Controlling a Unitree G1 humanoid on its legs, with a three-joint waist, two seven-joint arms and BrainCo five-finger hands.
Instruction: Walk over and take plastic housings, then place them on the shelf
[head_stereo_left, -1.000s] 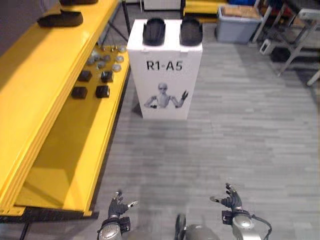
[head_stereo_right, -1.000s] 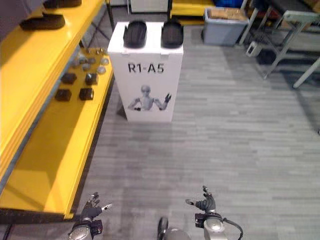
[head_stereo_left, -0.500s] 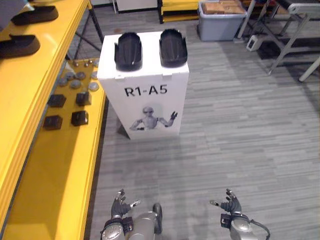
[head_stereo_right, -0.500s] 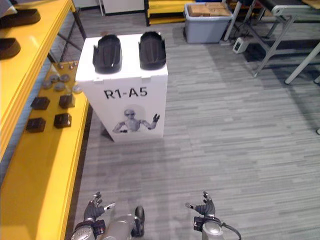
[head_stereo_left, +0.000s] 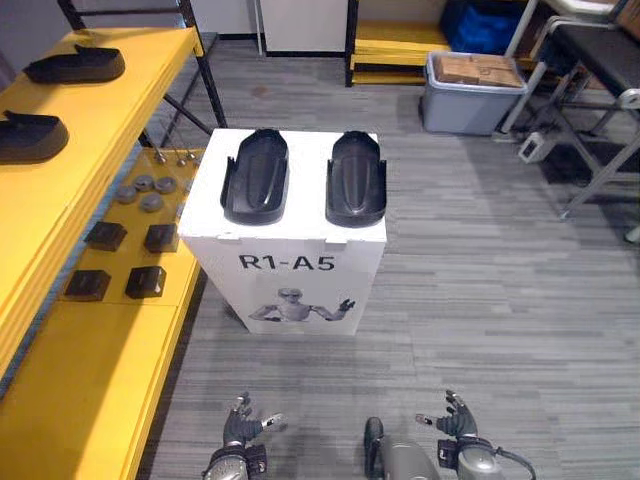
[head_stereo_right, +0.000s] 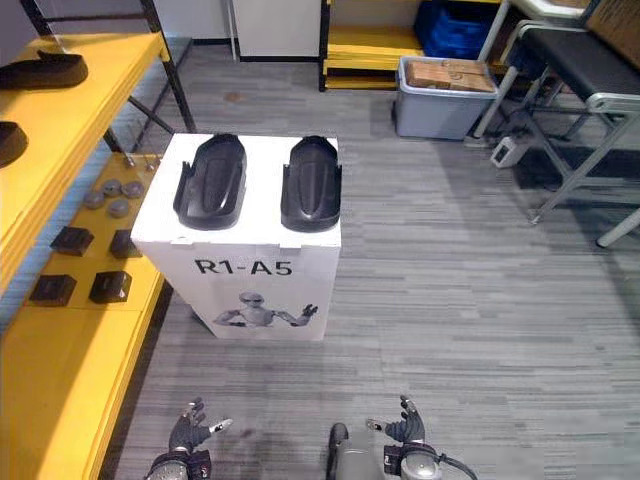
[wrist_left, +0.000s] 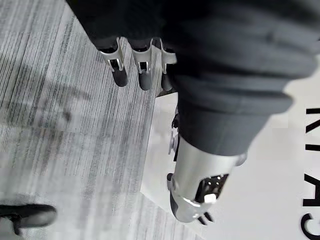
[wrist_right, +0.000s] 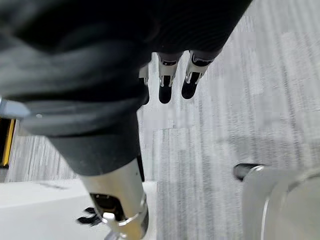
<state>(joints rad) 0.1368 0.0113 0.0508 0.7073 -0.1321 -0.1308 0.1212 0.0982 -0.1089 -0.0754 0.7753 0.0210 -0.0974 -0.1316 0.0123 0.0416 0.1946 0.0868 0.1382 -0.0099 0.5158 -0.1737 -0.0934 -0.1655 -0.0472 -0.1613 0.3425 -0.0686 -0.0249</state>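
Observation:
Two black plastic housings lie side by side on top of a white box (head_stereo_left: 290, 275): the left housing (head_stereo_left: 256, 188) and the right housing (head_stereo_left: 356, 190). More black housings (head_stereo_left: 75, 66) rest on the upper level of the yellow shelf (head_stereo_left: 60, 190) at the left. My left hand (head_stereo_left: 240, 428) and right hand (head_stereo_left: 452, 418) hang low at the bottom of the eye views, well short of the box, fingers spread and holding nothing. The left wrist view shows straight fingers (wrist_left: 119, 75) over the floor; so does the right wrist view, fingers (wrist_right: 165, 90) empty.
Small black blocks (head_stereo_left: 125, 260) and grey discs (head_stereo_left: 148, 190) sit on the shelf's lower level. A grey bin (head_stereo_left: 470, 80) with cardboard stands at the back right, beside metal table legs (head_stereo_left: 590, 170). Grey floor lies open to the right of the box.
The view has shifted as I walked nearer: the white box with the two housings now sits lower and larger in the middle. Both hands stay open and low.

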